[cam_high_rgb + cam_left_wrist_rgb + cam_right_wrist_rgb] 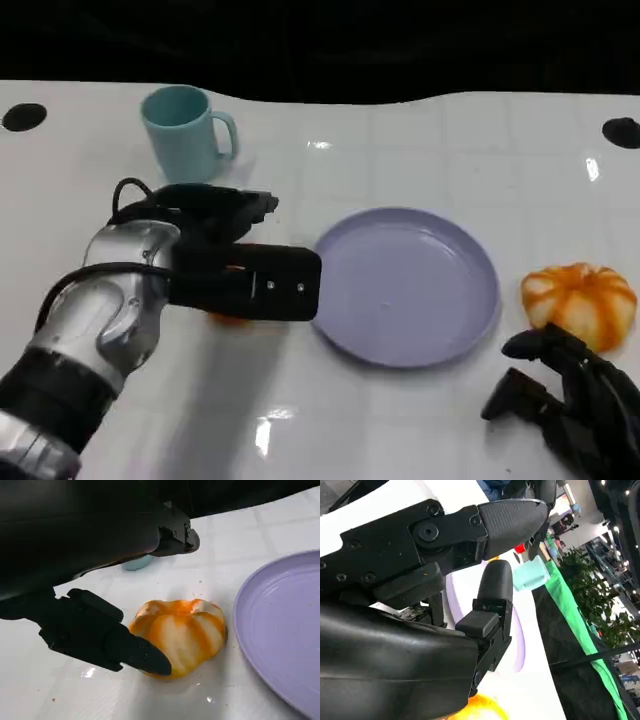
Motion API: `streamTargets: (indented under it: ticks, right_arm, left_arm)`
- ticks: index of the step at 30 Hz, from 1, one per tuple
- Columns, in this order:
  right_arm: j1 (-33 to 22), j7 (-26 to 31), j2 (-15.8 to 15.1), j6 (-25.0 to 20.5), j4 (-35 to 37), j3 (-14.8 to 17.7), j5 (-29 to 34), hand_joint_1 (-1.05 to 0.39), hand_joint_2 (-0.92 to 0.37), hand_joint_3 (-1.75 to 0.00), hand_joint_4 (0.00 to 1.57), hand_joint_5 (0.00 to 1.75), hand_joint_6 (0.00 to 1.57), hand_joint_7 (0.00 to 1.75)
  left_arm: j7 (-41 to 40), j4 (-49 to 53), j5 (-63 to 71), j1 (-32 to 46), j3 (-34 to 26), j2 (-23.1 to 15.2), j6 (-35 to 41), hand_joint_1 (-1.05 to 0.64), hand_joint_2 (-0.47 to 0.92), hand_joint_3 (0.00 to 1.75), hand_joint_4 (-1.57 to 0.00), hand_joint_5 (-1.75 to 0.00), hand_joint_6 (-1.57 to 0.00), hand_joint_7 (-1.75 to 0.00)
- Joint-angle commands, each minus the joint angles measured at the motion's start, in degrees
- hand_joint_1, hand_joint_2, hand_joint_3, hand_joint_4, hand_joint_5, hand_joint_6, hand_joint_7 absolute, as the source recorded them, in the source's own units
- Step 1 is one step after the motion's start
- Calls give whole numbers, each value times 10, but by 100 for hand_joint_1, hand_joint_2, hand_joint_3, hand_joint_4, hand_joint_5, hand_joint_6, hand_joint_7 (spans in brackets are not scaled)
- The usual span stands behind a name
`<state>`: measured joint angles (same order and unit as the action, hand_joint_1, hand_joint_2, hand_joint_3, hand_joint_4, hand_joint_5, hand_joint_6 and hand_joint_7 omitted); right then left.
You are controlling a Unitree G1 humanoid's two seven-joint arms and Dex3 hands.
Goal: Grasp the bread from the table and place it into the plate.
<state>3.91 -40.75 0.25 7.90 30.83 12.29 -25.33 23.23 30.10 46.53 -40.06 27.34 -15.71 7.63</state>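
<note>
Now the bread point(180, 635) is straddled on the worktop point(420, 420) beside the plate point(410, 285) by the spread, empty left hand point(235, 270); soft, light, best cupped gently around its sides.

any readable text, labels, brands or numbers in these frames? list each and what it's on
None readable.
Mug: plain teal, no print.
Plate: plain lavender, no marking.
Both breads: no label.
Left hand and right hand: black shells, no legible marking.
Background shelves in the right wrist view: too blurred to read.
</note>
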Motion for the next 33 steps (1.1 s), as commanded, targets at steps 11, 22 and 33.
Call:
streamTargets:
  ticks: [11, 22, 33]
  right_arm:
    - [-8, 0, -9, -7, -8, 3, -2, -53, -92, -20, 69, 148, 63, 116]
    - [-10, -4, -12, -17, -12, 3, -4, -54, -92, -20, 67, 149, 61, 117]
    - [-11, -6, -12, -8, -8, 5, -3, -54, -92, -21, 67, 150, 61, 118]
  left_arm:
    - [-86, 256, -26, -77, 35, 55, -51, -46, 78, 1, -10, -8, -20, 0]
    - [-152, 354, -34, -99, 43, 80, -82, -47, 79, 1, -12, -6, -20, 0]
    - [-220, 424, -52, -113, 42, 92, -135, -44, 87, 2, -22, -9, -29, -4]
